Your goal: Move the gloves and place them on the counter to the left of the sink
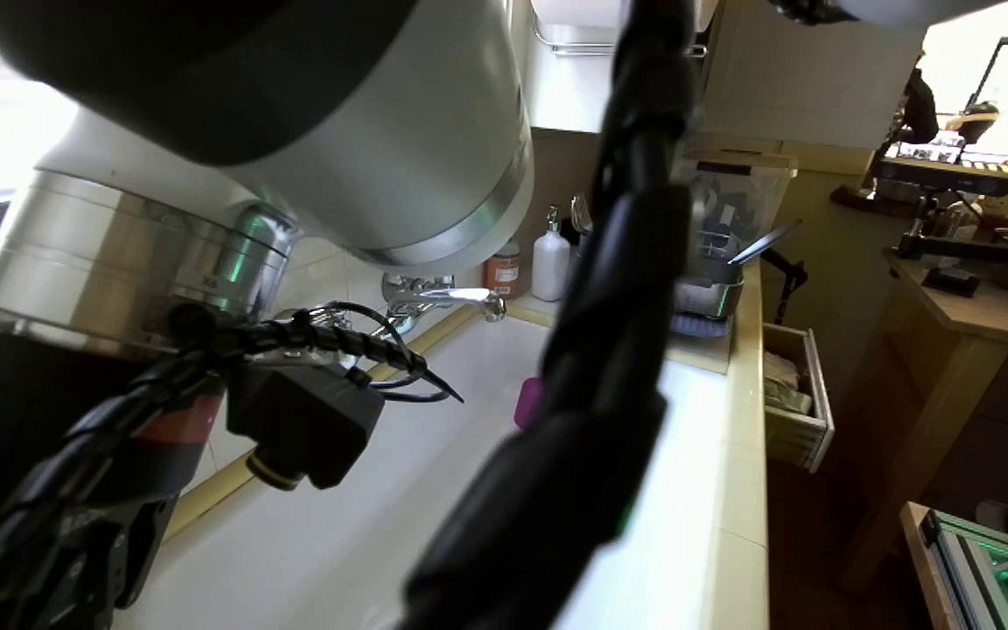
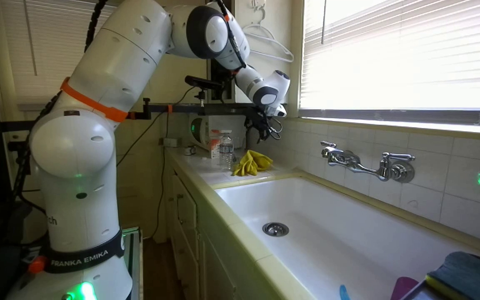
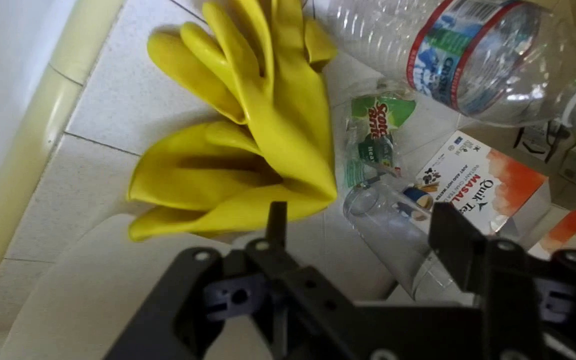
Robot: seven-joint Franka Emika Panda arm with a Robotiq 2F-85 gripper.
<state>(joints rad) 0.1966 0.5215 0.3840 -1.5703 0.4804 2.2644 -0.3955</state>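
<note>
1. In an exterior view: looks lengthwise over the sink (image 1: 434, 472), arm (image 1: 425, 166) very close up at 10 o'clock
2. In an exterior view: looks the opposite way from farther off, blinds (image 2: 406, 66) at 2 o'clock
3. Both exterior views share the sink and tap (image 1: 456, 297)
4. Wrist view: looks down close over the gloves (image 3: 283, 130), end effector (image 3: 360, 225) at 6 o'clock
5. Wrist view and an exterior view share gloves and bottle (image 2: 226, 152)
</note>
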